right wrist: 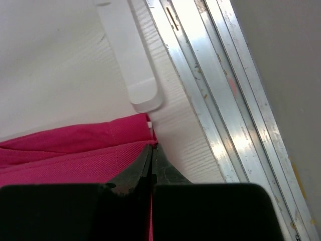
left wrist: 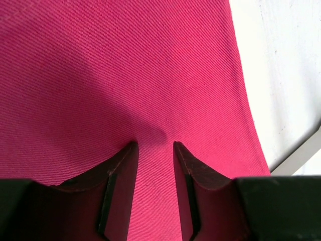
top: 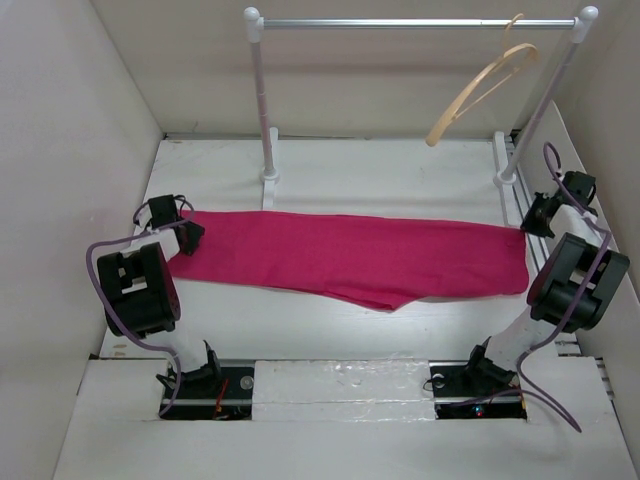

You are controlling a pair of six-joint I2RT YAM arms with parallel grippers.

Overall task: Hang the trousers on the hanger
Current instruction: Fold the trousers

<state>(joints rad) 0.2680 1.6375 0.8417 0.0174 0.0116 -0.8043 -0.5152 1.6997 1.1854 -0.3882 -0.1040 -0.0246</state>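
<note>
The magenta trousers (top: 350, 255) lie flat and stretched across the white table from left to right. My left gripper (top: 188, 235) is at their left end. In the left wrist view it is open (left wrist: 153, 145), its fingers apart just above the cloth (left wrist: 125, 75). My right gripper (top: 535, 218) is at their right end. In the right wrist view its jaws are shut (right wrist: 152, 146) on the edge of the trousers (right wrist: 75, 150). The tan wooden hanger (top: 480, 95) hangs by its hook, tilted, at the right end of the clothes rail.
The white-and-silver clothes rail (top: 420, 22) stands at the back on two posts. Its right foot (right wrist: 135, 75) lies just beyond the trousers' end. An aluminium track (right wrist: 225, 100) runs along the table's right edge. Enclosure walls stand close on the left, right and back.
</note>
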